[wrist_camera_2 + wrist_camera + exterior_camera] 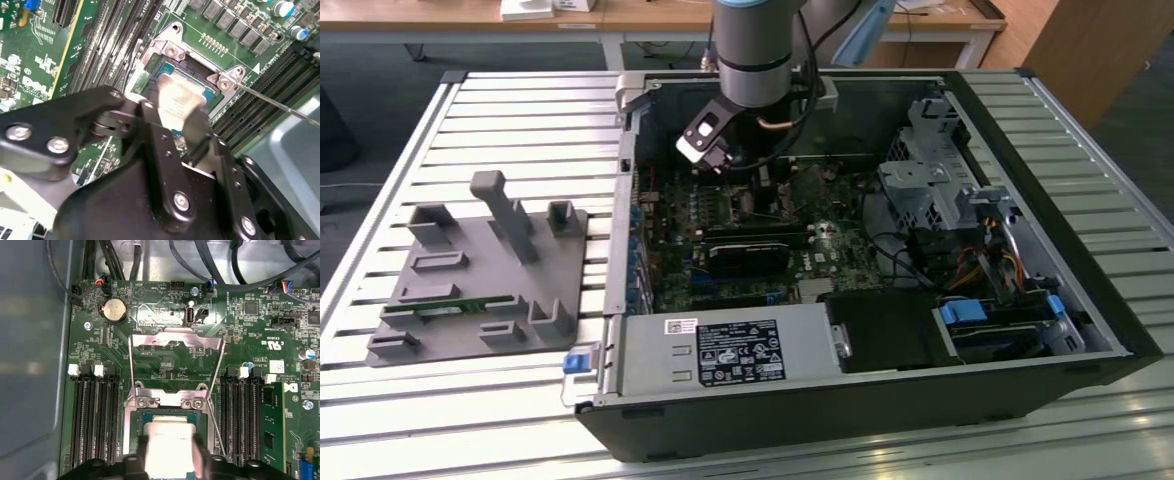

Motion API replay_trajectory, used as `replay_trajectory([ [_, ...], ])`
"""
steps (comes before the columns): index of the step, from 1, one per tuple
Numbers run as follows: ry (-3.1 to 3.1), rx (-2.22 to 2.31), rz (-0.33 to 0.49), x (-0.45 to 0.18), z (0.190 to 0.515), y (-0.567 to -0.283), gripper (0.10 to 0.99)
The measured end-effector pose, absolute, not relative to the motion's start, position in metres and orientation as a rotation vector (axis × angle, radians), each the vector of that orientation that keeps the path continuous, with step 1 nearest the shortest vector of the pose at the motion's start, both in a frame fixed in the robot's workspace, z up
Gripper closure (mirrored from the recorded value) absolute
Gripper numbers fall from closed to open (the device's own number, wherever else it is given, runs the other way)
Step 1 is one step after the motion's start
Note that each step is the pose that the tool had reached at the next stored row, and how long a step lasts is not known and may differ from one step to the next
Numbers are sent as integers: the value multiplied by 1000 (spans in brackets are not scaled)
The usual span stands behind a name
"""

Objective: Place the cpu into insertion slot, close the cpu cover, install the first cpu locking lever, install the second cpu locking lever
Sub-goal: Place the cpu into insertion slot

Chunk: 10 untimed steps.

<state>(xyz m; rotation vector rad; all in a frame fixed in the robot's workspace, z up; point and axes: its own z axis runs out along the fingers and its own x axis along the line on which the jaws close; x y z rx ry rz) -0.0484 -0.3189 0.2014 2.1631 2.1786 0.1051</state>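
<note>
- The gripper [744,168] reaches down into the open computer case [1067,330]. In both wrist views its black fingers [142,446] stand open around the cpu [170,437].
- The cpu [177,97] lies flat, silvery top up, over the insertion slot [172,413]. It looks oblong, longer one way than the other, and its edges run parallel to the socket's rim. I cannot tell if it is fully seated.
- The cpu cover [175,340] stands swung open, its cut-out frame tipped back towards the coin battery [115,310].
- A thin locking lever [280,102] juts out beside the socket, unlatched.
- There is faint print on the cpu's top, white lettering on the green board, and a white sticker [734,350] on the metal box; only some of the lettering is legible from here.
- A grey fixture tray [480,270] sits at the exterior view's left.
</note>
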Motion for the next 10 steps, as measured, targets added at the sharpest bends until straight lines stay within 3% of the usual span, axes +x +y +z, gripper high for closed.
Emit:
replay_trajectory([
  [1, 2180, 2164, 103, -48, 203, -319, 608],
  [3, 2182, 2167, 98, -48, 205, -319, 722],
  [4, 2183, 2168, 95, -47, 207, -319, 722],
  [7, 2186, 2172, 90, -47, 210, -319, 898],
  [8, 2187, 2173, 88, -46, 211, -319, 898],
  [10, 2188, 2175, 85, -46, 214, -319, 980],
])
